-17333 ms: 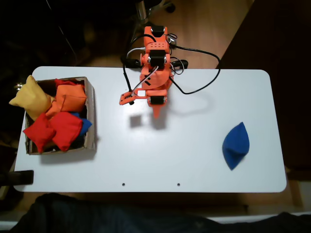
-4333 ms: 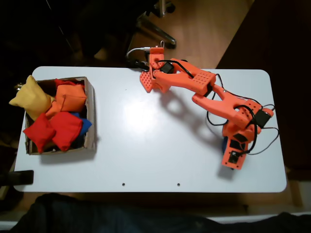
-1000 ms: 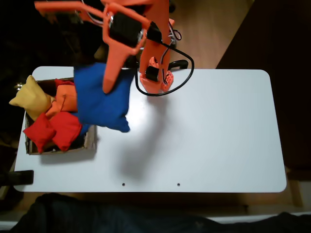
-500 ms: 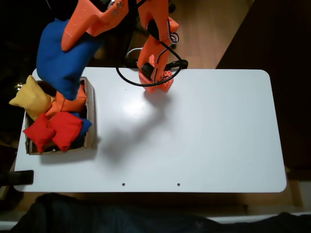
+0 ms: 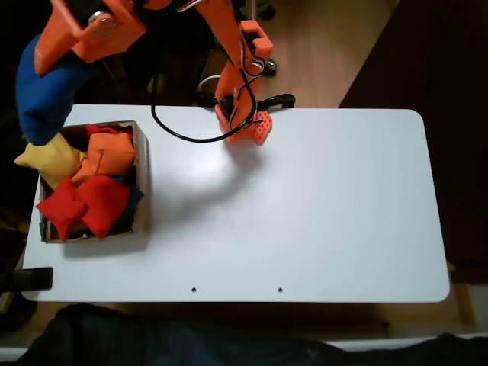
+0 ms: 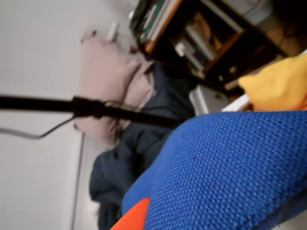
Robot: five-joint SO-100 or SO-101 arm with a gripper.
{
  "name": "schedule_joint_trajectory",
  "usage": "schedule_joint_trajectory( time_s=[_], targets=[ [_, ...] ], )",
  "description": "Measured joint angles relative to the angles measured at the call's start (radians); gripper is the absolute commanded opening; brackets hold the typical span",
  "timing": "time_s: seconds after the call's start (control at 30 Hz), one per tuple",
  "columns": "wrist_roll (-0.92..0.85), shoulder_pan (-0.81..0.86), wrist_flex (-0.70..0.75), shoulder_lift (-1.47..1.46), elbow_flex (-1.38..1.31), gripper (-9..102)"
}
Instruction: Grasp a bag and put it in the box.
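The arm (image 5: 229,46) is built of bright orange plastic segments, with black motor blocks set into them and black cables looping beside its perforated orange base (image 5: 245,128).

You've got a white table (image 5: 320,221); box (image 5: 142,183) at its left edge, arm base (image 5: 244,130) at rear edge.

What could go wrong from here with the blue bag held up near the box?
1. In the fixed view the blue bag hangs from the gripper past the box's far left corner rather than over its middle; released here, it might drop outside.
2. The box is already heaped with red, orange and yellow beanbags, the yellow one lapping over the wall, so the bag could roll off the pile.
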Motion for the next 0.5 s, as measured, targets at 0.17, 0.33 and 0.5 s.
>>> schedule_joint_trajectory(
  time_s=[0.17,0.33,0.5],
  targets=[
    [0.0,0.028,-0.041,-0.08,0.002,0],
    [0.0,0.04,-0.063,-0.156,0.002,0],
    [0.0,0.044,-0.064,-0.222,0.003,0]
  ],
)
